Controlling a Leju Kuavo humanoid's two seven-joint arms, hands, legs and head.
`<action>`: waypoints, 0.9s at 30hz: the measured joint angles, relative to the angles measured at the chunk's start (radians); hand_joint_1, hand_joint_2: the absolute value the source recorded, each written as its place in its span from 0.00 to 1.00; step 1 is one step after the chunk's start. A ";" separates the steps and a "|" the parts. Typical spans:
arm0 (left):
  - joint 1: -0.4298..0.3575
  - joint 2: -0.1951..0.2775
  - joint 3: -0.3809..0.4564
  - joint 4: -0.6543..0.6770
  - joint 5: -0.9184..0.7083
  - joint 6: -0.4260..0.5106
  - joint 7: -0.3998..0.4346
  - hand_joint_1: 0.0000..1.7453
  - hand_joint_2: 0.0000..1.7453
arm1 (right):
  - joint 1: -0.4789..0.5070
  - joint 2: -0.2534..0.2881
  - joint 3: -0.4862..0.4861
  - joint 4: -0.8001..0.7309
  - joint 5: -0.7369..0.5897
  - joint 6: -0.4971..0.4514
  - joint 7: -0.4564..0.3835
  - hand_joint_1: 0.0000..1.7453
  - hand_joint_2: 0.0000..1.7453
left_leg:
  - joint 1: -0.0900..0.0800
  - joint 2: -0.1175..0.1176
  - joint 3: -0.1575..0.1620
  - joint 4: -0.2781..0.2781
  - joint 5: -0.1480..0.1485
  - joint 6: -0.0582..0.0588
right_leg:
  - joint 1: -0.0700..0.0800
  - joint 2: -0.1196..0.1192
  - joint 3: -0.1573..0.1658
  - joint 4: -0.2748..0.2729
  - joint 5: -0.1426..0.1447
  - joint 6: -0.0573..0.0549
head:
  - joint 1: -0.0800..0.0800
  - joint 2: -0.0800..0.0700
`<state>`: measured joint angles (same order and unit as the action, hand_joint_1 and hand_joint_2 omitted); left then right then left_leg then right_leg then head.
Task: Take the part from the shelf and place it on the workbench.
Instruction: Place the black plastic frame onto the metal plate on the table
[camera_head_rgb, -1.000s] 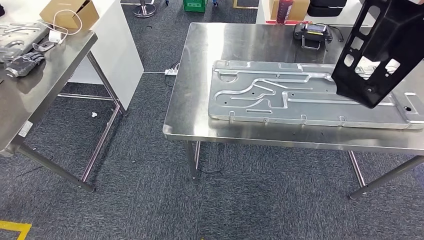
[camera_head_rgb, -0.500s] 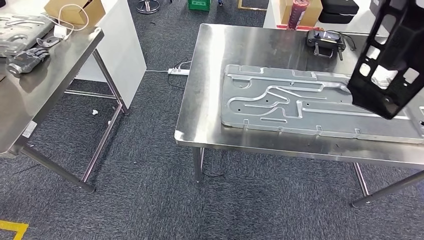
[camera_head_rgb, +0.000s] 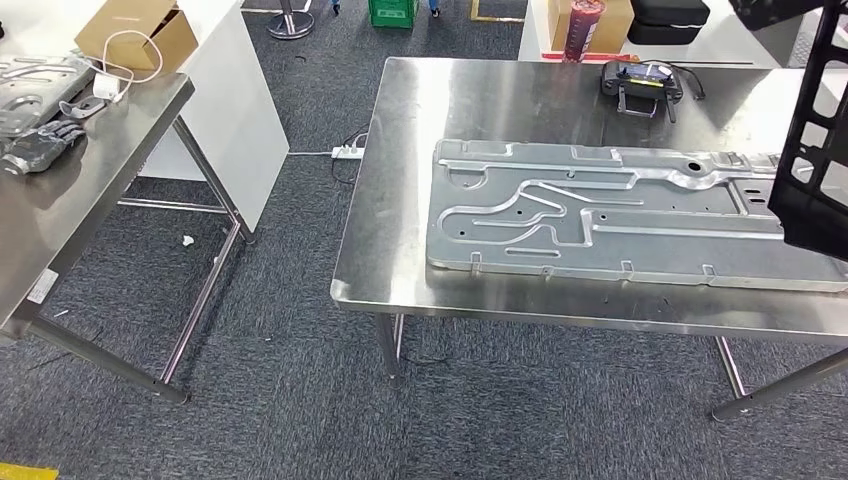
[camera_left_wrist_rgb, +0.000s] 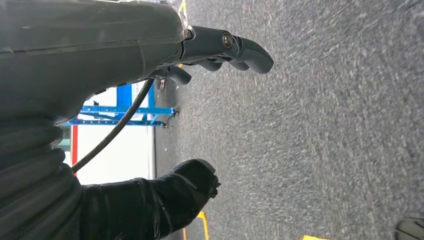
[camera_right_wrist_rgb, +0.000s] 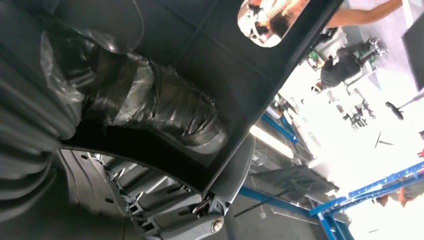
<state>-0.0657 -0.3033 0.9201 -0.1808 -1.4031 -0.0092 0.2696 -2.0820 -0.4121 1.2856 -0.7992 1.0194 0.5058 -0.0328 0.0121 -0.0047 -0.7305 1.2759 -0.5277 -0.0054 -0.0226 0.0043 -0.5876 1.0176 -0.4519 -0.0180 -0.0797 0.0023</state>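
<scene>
The black perforated part (camera_head_rgb: 815, 150) hangs at the far right of the head view, above the right end of the steel workbench (camera_head_rgb: 480, 90). Up close in the right wrist view, the part's dark panel (camera_right_wrist_rgb: 215, 55) has my right hand (camera_right_wrist_rgb: 165, 110) gripping it, the tape-wrapped thumb pressed on one face and the fingers (camera_right_wrist_rgb: 190, 220) under its edge. My left hand (camera_left_wrist_rgb: 165, 55) hangs over the grey carpet with its thumb (camera_left_wrist_rgb: 170, 195) and fingers apart, holding nothing.
A large stamped silver plate (camera_head_rgb: 600, 210) covers much of the workbench, with a handheld controller (camera_head_rgb: 640, 80) behind it. A second steel table (camera_head_rgb: 90, 170) at left carries a cardboard box (camera_head_rgb: 135, 30) and metal pieces. A power strip (camera_head_rgb: 345, 152) lies on the carpet between the tables.
The camera has shifted, so the whole scene has slid. Within the picture, the black part has moved to the right edge and now overlaps less of the silver plate.
</scene>
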 joint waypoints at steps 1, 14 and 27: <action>0.000 0.000 0.000 0.000 0.000 0.000 0.000 0.00 1.00 | 0.000 -0.001 0.001 0.000 0.000 0.000 0.000 1.00 1.00 | 0.001 0.001 0.018 -0.057 0.046 0.001 | -0.001 0.000 0.009 0.002 -0.008 0.003 | 0.000 0.000; -0.002 0.003 0.002 0.000 -0.003 0.001 -0.003 0.00 1.00 | -0.013 -0.029 0.007 -0.002 -0.021 0.025 -0.019 1.00 1.00 | -0.003 0.000 0.141 -0.283 0.098 0.056 | -0.003 -0.001 -0.140 0.277 -0.122 0.052 | 0.002 0.000; -0.002 0.003 0.003 0.000 -0.003 0.002 -0.004 0.00 1.00 | -0.027 -0.043 0.011 -0.015 -0.067 0.064 -0.042 1.00 1.00 | -0.005 0.000 0.075 -0.072 -0.028 0.001 | -0.008 0.002 -0.033 0.024 0.006 0.009 | -0.003 0.000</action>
<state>-0.0681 -0.3002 0.9232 -0.1808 -1.4065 -0.0076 0.2660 -2.1093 -0.4550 1.2963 -0.8145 0.9521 0.5701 -0.0745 0.0074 -0.0049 -0.6550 1.2038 -0.5557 -0.0048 -0.0304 0.0065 -0.6203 1.0419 -0.4462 -0.0085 -0.0823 0.0023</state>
